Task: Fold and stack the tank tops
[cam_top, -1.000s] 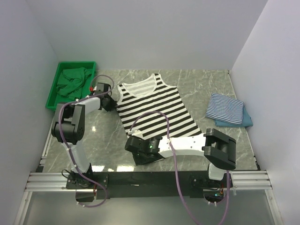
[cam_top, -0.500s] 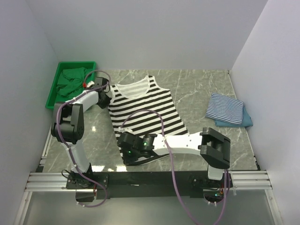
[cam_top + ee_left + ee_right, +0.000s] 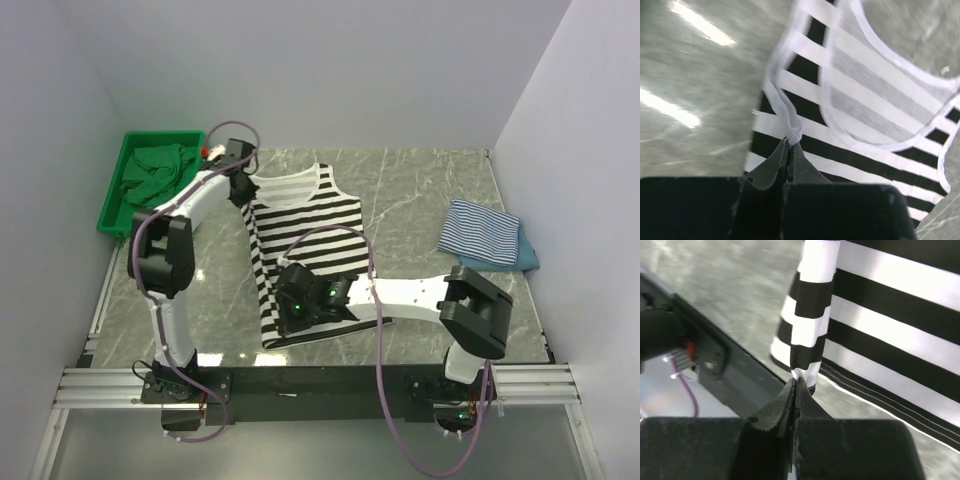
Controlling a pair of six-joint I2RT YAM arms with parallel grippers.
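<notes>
The black-and-white wide-striped tank top [image 3: 305, 235] lies on the marble table with its left side lifted and folded inward. My left gripper [image 3: 245, 185] is shut on its left shoulder strap [image 3: 790, 131] at the top. My right gripper [image 3: 290, 318] is shut on the lower left hem corner [image 3: 805, 371], held above the table near the front rail. A folded thin blue-and-white striped tank top [image 3: 480, 232] rests on a folded teal-blue one [image 3: 525, 260] at the right.
A green bin [image 3: 152, 180] with green cloth in it stands at the back left. The black front rail [image 3: 735, 385] runs just under the right gripper. White walls close the back and both sides.
The left gripper closed on the shoulder strap and moved toward the back. Both arms lifted the top's left edge, so the cloth now lies narrower and half folded.
</notes>
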